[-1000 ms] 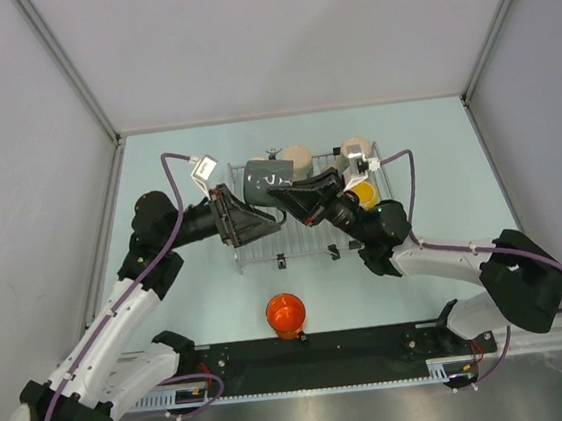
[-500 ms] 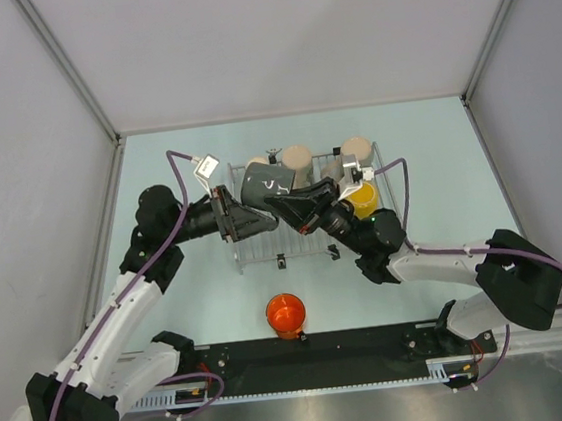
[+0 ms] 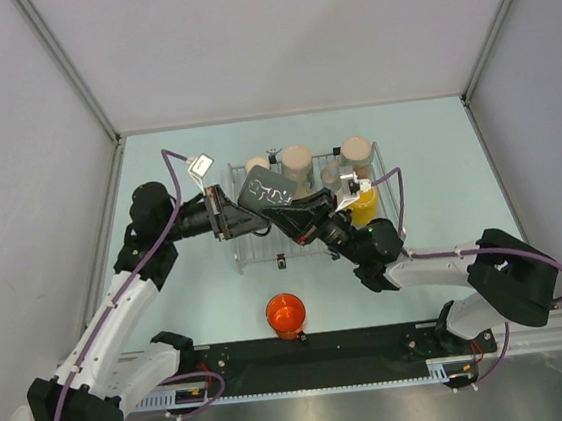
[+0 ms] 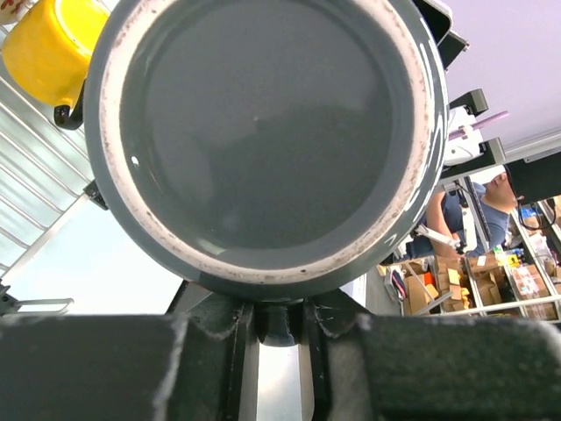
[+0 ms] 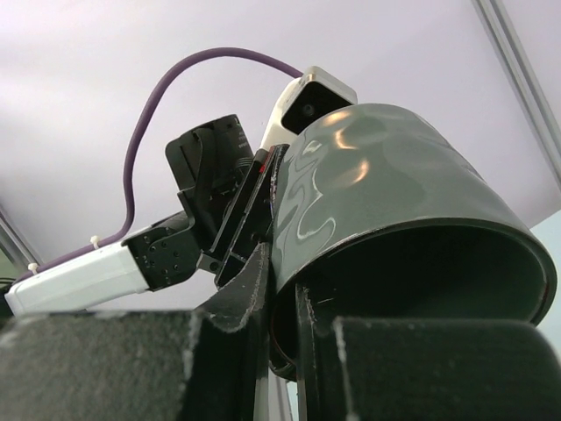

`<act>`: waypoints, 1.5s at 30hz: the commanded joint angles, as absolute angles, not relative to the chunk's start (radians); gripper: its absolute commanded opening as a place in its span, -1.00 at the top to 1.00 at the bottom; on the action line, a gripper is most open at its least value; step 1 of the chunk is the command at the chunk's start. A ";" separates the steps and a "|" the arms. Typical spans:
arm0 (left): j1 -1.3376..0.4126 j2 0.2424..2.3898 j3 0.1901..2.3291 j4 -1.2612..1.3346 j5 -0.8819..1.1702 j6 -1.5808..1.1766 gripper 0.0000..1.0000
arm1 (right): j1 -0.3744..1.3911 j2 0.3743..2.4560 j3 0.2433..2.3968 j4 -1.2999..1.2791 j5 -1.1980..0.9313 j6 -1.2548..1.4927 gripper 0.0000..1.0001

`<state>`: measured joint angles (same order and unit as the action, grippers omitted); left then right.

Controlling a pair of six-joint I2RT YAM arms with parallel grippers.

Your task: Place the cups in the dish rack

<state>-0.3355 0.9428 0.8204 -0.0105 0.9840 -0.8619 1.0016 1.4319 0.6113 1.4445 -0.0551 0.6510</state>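
Note:
The dark grey-green cup hangs tilted over the left end of the dish rack, held from both sides. My left gripper is shut on its handle; the left wrist view shows the cup's base above the closed left gripper. My right gripper is shut on the cup's rim wall; in the right wrist view the cup stands over the closed right gripper. An orange cup stands on the table, near the front.
On the rack stand three cream cups, a steel cup and a yellow cup. Grey walls close in the table on the left, back and right. The black base rail runs along the near edge.
My left gripper has closed on the dark cup's handle. The cup has tipped and shifted slightly down, and the right arm has followed it.

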 commanded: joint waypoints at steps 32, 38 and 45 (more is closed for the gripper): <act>-0.341 0.917 0.980 0.028 0.873 -0.618 0.99 | 1.075 1.485 0.646 1.566 -0.344 0.811 0.75; -0.339 0.931 1.046 -0.120 0.824 -0.503 0.99 | 1.058 1.373 0.558 1.487 -0.301 0.784 0.50; -0.339 0.920 1.031 -0.121 0.798 -0.492 0.99 | 1.052 1.292 0.509 1.413 -0.256 0.749 0.33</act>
<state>-0.3672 0.9356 0.9527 -0.3069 0.9443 -0.5297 1.0050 1.3361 0.5426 1.3804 -0.1165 0.7292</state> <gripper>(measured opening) 0.218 0.298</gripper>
